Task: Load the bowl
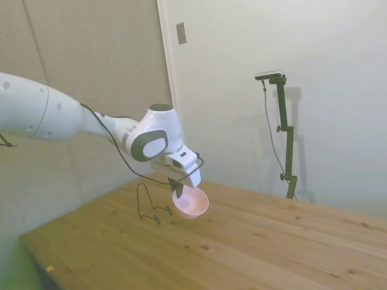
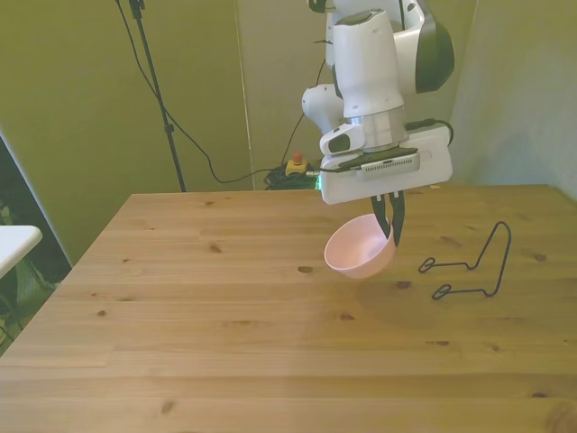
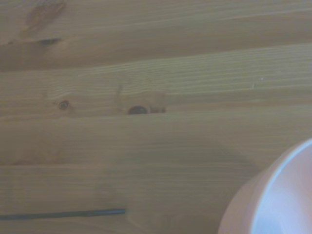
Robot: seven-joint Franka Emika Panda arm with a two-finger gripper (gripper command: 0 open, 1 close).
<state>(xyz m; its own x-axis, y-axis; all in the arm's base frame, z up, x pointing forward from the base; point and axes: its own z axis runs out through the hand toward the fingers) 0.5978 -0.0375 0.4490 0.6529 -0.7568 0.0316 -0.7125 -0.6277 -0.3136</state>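
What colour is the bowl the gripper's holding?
Pale pink, plain with no pattern. The bowl shows best in the front view, pinched at its rim by the gripper.

You see a plain pale pink bowl, a thin black wire rack, and a knotty honey-brown wooden table.

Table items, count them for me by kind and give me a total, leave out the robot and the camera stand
Pink bowl, held tilted above the table in the tool: 1
Black wire rack, standing on the table: 1
Total: 2
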